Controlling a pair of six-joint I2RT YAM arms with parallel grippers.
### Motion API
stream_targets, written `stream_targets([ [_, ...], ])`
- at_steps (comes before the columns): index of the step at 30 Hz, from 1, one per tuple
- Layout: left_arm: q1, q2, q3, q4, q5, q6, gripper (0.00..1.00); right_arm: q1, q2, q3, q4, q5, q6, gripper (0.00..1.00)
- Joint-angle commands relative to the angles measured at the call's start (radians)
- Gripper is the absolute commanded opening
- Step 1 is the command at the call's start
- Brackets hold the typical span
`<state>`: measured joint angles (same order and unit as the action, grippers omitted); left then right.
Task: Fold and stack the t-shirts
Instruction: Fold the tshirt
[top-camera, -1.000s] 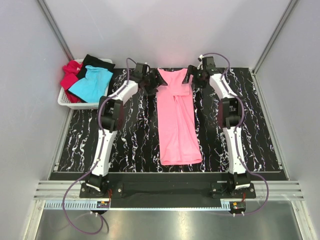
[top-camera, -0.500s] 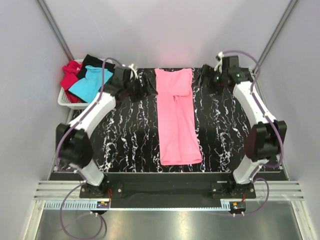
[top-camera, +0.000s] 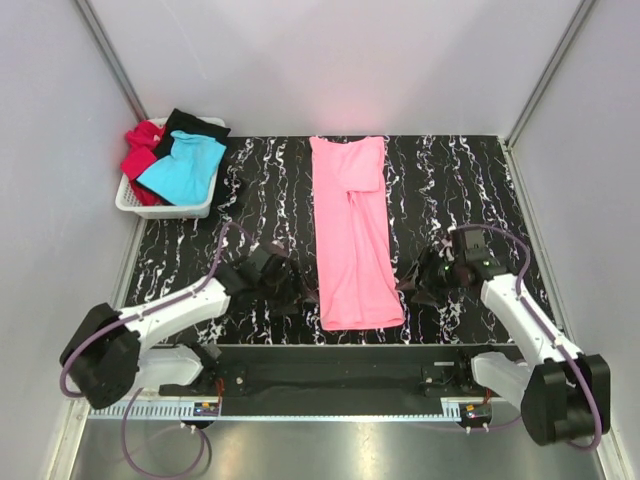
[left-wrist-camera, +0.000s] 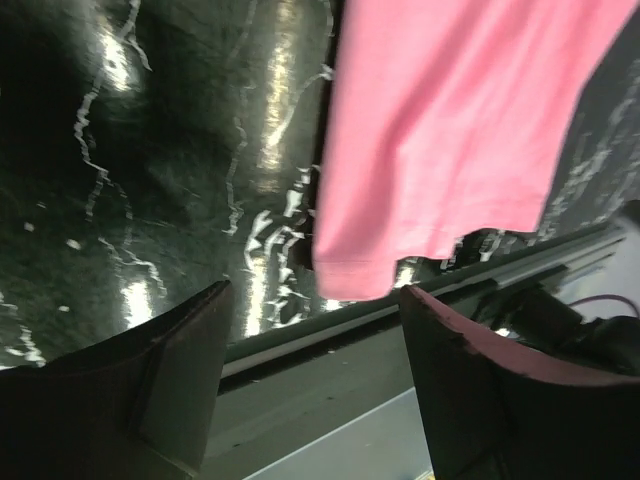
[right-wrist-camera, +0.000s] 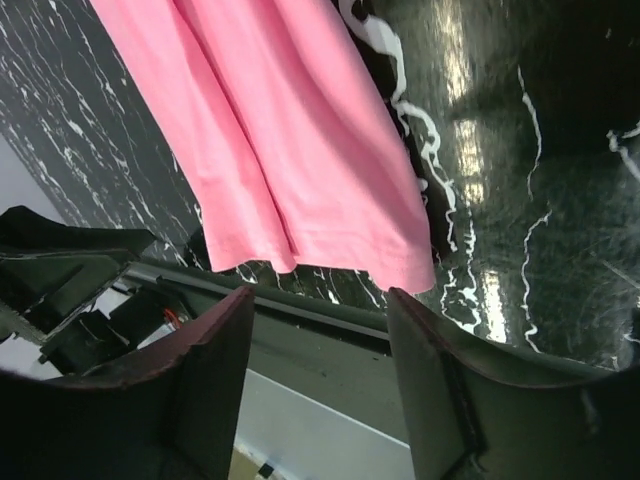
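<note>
The pink t-shirt (top-camera: 350, 235) lies flat in the middle of the table, folded into a long narrow strip that runs from the far edge to the near edge. My left gripper (top-camera: 300, 293) is low beside the strip's near left corner, open and holding nothing. In the left wrist view the pink hem corner (left-wrist-camera: 352, 272) sits just beyond the gap of the left gripper (left-wrist-camera: 312, 295). My right gripper (top-camera: 410, 285) is by the near right corner, also open and holding nothing. The right wrist view has the pink hem (right-wrist-camera: 330, 215) just past the right gripper (right-wrist-camera: 320, 296). The turquoise t-shirt (top-camera: 183, 165), red t-shirt (top-camera: 140, 152) and black t-shirt (top-camera: 190, 124) are heaped in the basket.
A white plastic basket (top-camera: 160, 208) stands at the far left corner of the black marbled table (top-camera: 250, 190). Grey walls close in the left, right and back. The metal rail (top-camera: 330, 385) carrying the arm bases runs along the near edge.
Both arms swung back from the shirt's far collar end to its near hem corners. Both grippers' jaws have narrowed somewhat. The pink shirt has not moved.
</note>
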<state>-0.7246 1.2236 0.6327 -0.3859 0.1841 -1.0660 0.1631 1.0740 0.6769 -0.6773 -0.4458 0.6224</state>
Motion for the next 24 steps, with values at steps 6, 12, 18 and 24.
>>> stream_targets([
  [6, -0.15, -0.004, -0.027, 0.177, -0.116, -0.195, 0.67, 0.038, -0.066, -0.143, -0.011, -0.011, 0.056, 0.63],
  [12, -0.179, 0.079, -0.054, 0.228, -0.144, -0.227, 0.62, 0.046, 0.032, -0.126, 0.022, -0.01, 0.017, 0.59],
  [18, -0.203, 0.162, -0.05, 0.255, -0.134, -0.233, 0.59, 0.058, 0.099, -0.085, 0.05, 0.024, -0.006, 0.57],
  [24, -0.22, 0.185, -0.07, 0.272, -0.138, -0.267, 0.54, 0.082, 0.126, -0.108, 0.085, 0.018, 0.003, 0.5],
])
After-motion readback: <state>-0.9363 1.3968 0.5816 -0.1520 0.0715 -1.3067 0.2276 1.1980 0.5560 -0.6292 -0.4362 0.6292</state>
